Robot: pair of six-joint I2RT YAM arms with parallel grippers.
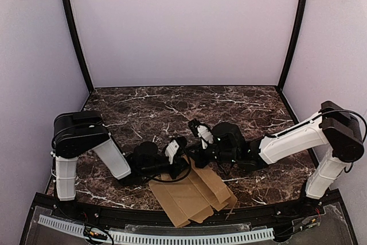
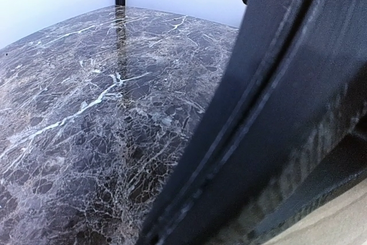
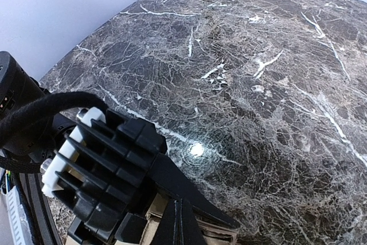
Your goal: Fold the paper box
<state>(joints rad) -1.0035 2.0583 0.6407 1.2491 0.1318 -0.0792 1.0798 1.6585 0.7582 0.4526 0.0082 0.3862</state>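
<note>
The paper box (image 1: 192, 196) is a creased brown cardboard blank raised at its far end, near the table's front edge. Both grippers meet at its far edge. My left gripper (image 1: 182, 152) reaches in from the left, and one long finger (image 3: 195, 193) lies across the cardboard's edge (image 3: 218, 234). The right gripper (image 1: 196, 154) comes in from the right, its fingers (image 3: 178, 207) pressed together with their tips at the cardboard. Whether a flap is pinched I cannot tell. In the left wrist view a dark finger (image 2: 269, 113) fills the right part of the frame, with a strip of the box (image 2: 344, 225) below it.
The dark marble table (image 1: 172, 110) stretches back to pale walls and two black corner posts (image 1: 73, 32). A black rail with a white ribbed strip (image 1: 155, 234) runs along the front edge, just below the box.
</note>
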